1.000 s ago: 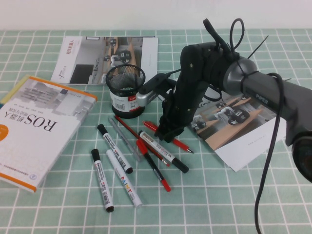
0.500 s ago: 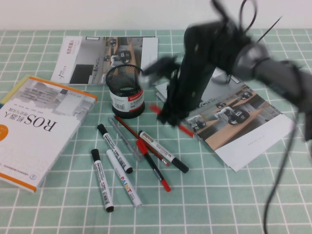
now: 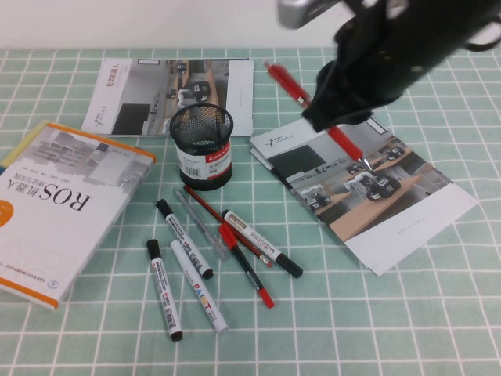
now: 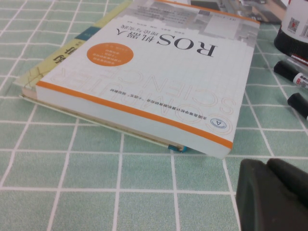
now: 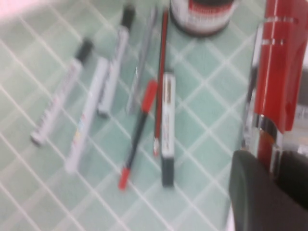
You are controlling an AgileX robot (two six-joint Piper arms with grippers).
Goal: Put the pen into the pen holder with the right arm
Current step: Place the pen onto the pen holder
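The all-red pen [image 3: 286, 83] hangs slanted in the air, above the table and to the right of the black mesh pen holder [image 3: 202, 146]. My right gripper [image 3: 333, 119] is shut on its middle; the silver tip points down over a brochure. In the right wrist view the pen [image 5: 281, 72] runs between the fingers [image 5: 250, 192], and the pen holder's labelled base [image 5: 204, 14] lies beyond. My left gripper [image 4: 275, 192] is shut and empty, low over the table beside the book; it is out of the high view.
A white ROS book [image 3: 55, 207] lies at the left. One brochure [image 3: 172, 94] lies behind the holder, another [image 3: 368, 192] under the raised pen. Several markers and pens [image 3: 215, 258] lie in front of the holder on the green tiled table.
My right gripper has lifted the red pen off the table, from in front of the holder up and to the back right. The other pens have not moved.
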